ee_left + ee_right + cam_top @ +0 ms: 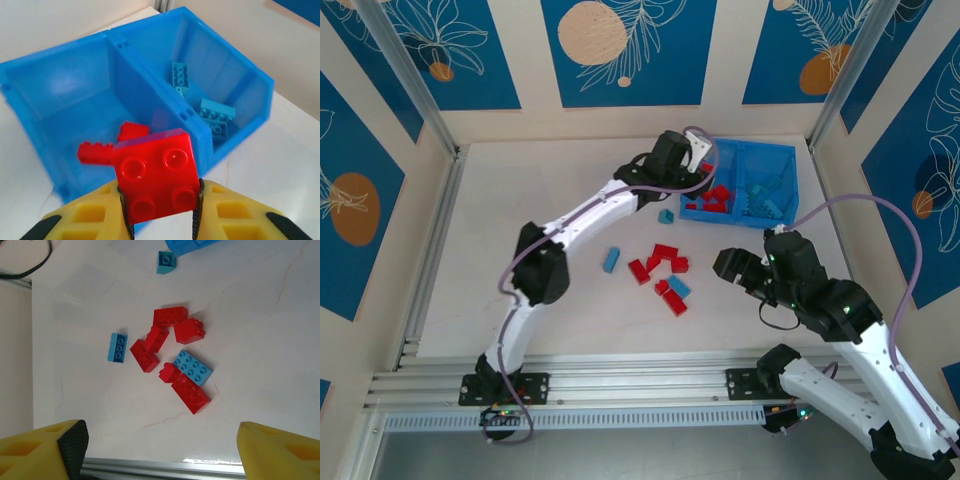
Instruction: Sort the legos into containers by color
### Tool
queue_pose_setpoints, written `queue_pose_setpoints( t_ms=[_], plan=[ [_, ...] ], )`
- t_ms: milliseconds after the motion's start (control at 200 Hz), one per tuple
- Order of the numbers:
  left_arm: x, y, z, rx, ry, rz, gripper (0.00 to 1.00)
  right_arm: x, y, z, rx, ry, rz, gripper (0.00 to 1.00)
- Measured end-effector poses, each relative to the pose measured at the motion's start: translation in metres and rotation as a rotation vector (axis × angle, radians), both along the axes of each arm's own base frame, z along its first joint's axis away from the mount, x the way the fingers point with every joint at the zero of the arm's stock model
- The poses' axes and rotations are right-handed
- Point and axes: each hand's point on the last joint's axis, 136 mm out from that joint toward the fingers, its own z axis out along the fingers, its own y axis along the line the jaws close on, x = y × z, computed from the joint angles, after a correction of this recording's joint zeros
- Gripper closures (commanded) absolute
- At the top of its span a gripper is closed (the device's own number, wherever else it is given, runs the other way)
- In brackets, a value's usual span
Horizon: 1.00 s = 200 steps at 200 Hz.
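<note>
While the left gripper is clamped on a red brick, with its yellow fingers pinching two opposite sides, the load hangs well above the left compartment of the bin. The top view agrees: the gripper is at the bin's left half. The left compartment holds red bricks and the right compartment holds teal bricks, so the left side is the correct one.

Risk 1: the held brick is over the left compartment, but still well above the compartment floor. Letting go here could bounce it off the rim onto the table, or tip it across the divider among the teal ones.

Risk 2: the grip is on the lower part of the brick, and most of it stands free beyond the fingertips. A jolt might twist it between the pads.

Risk 3: a small teal brick lies on the table just beside the bin's front. A low pull-back of the arm could knock it away.

The right gripper is spread wide with nothing between its fingers, hovering over the loose bricks. These are red and teal mixed, some touching. Closing on two touching bricks of different colours would carry a wrong one along.
</note>
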Motion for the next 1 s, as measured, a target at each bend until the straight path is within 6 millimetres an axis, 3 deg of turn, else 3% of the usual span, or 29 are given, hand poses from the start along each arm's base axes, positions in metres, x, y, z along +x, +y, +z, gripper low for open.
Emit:
queue_pose_setpoints(
  t_ms=[150, 290, 410, 585, 660, 760, 1000],
  plan=[
    [0.025, -0.026, -0.038, 0.004, -0.003, -0.006, 0.60, -0.005, -0.004, -0.008, -0.005, 0.036, -0.019, 0.20],
    [0.027, -0.030, -0.063, 0.028, 0.029, -0.005, 0.45, -0.008, -0.006, -0.012, -0.009, 0.053, -0.026, 0.20],
    [0.025, -0.033, -0.056, 0.021, 0.015, -0.018, 0.35, -0.010, -0.007, -0.012, -0.008, 0.051, -0.026, 0.20],
    [0.016, -0.032, -0.035, 0.004, 0.009, -0.042, 0.37, -0.009, -0.009, -0.012, -0.014, 0.050, -0.033, 0.20],
    [0.002, -0.023, -0.020, 0.004, 0.020, -0.055, 0.37, -0.008, -0.010, -0.013, -0.021, 0.047, -0.040, 0.20],
    [-0.029, 0.002, 0.016, -0.018, 0.009, -0.074, 0.37, -0.007, -0.010, -0.014, -0.030, 0.050, -0.039, 0.20],
    [-0.138, 0.102, 0.146, -0.162, -0.263, -0.139, 0.35, 0.008, 0.013, -0.037, -0.128, 0.119, 0.088, 0.20]
  ],
)
